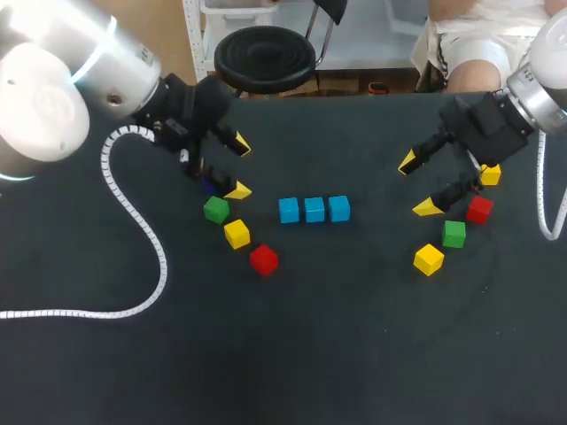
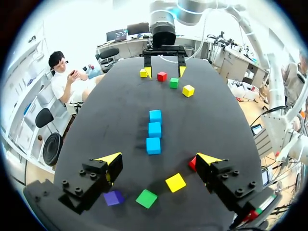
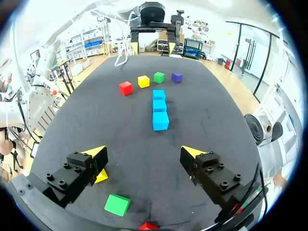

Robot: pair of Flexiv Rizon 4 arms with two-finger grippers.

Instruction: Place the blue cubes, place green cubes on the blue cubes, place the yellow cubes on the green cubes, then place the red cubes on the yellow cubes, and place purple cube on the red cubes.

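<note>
Three blue cubes (image 1: 314, 209) lie in a row at mid-table, side by side with small gaps. Left of the row sit a green cube (image 1: 215, 210), a yellow cube (image 1: 236, 234) and a red cube (image 1: 263, 259). A purple cube (image 1: 210, 186) is half hidden under my left gripper (image 1: 239, 167), which hangs open above them. In the left wrist view the purple cube (image 2: 114, 198) and green cube (image 2: 146, 198) lie under the open gripper (image 2: 159, 159). My right gripper (image 1: 418, 184) is open, right of the row, holding nothing. Around it lie a yellow cube (image 1: 490, 174), red cube (image 1: 479, 210), green cube (image 1: 454, 234) and another yellow cube (image 1: 429, 259).
A white coiled cable (image 1: 133, 230) trails from my left arm across the dark table (image 1: 354, 354) at the left. The right wrist view has the blue row (image 3: 160, 120) ahead of its gripper (image 3: 143, 153), with a green cube (image 3: 117, 204) underneath.
</note>
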